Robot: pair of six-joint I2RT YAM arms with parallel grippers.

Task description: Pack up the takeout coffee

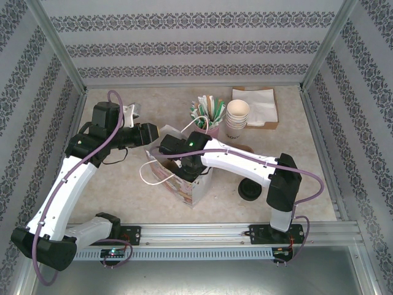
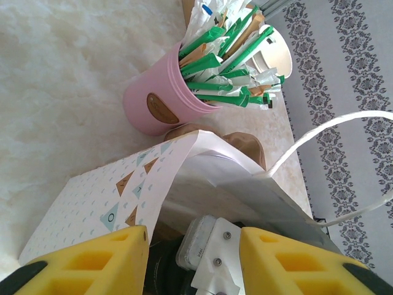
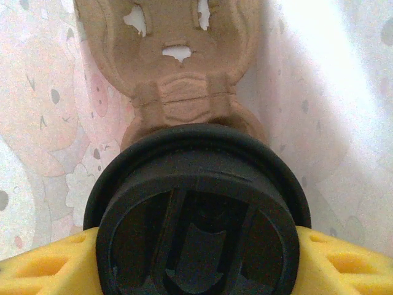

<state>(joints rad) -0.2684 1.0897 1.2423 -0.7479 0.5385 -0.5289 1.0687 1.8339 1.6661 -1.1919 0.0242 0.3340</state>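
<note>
The takeout coffee (image 3: 196,215) shows as its round black lid, seen from above inside the patterned paper bag (image 1: 195,186). My right gripper (image 3: 196,249) is shut on it, one yellow finger (image 3: 43,270) at each side. Beneath it, on the bag's floor, lies a brown pulp cup carrier (image 3: 178,61). My right arm reaches down into the bag's mouth (image 1: 184,165). My left gripper (image 1: 151,136) hovers at the bag's left rim, open (image 2: 193,246). Its fingers touch nothing, and the right wrist's camera shows between its fingers.
A pink tub of green and white sachets (image 1: 209,117) stands just behind the bag (image 2: 153,104). A stack of lidless cream cups (image 1: 237,117) and a tray of napkins (image 1: 261,104) sit at the back right. Loose black lids (image 1: 249,190) lie right of the bag.
</note>
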